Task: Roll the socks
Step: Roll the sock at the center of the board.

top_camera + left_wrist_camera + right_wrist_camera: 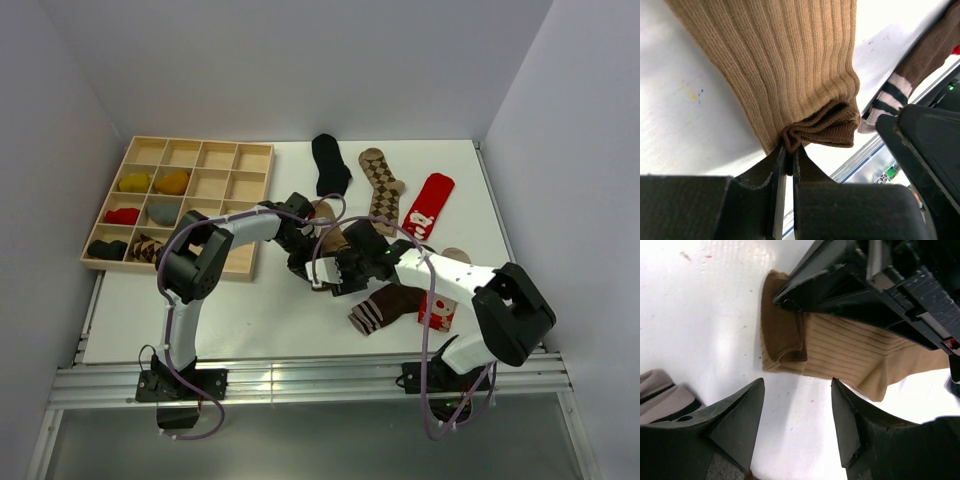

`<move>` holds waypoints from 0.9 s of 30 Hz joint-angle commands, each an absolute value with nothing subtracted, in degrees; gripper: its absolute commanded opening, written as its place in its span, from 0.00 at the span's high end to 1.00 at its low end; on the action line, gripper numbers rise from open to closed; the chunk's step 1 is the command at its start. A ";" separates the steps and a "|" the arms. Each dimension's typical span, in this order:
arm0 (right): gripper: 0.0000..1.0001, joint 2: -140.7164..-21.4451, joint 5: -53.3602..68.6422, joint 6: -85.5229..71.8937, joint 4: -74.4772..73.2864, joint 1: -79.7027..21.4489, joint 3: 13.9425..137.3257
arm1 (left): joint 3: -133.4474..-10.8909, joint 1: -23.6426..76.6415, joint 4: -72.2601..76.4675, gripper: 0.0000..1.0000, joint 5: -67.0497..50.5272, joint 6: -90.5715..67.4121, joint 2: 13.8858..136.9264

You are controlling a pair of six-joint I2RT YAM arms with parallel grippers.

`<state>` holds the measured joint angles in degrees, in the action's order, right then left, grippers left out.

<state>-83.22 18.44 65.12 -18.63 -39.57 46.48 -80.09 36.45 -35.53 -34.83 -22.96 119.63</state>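
Robot lab booth, white table (250, 310), grey walls (300, 60)

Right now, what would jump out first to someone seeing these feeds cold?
The left claw pinching the folded cuff of the tan sock at mid-table, with the right claw open just beside it. Then the wooden tray at far left, several compartments holding small rolled bundles.

Left arm (178, 320) and right arm (440, 272) — white links, black joints — looping purple cables (427, 350), black wedge gripper fingers (737, 422)
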 commanded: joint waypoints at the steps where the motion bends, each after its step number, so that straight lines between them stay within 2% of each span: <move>1: 0.37 -80.60 19.78 68.20 -21.44 -40.52 45.97 | -81.30 36.21 -39.99 0.88 -31.47 -20.13 119.62; 12: 0.38 -80.59 19.42 68.56 -21.53 -46.14 44.91 | -83.50 36.21 -41.22 0.88 -31.55 -19.78 120.67; 27: 0.43 -89.91 14.15 68.20 -14.59 -48.87 47.63 | -84.20 36.21 -42.01 0.87 -32.26 -18.63 121.38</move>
<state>-88.58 16.05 68.05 -17.52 -48.62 45.01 -82.81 36.40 -41.10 -33.39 -20.62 120.60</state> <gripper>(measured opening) 0.571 0.127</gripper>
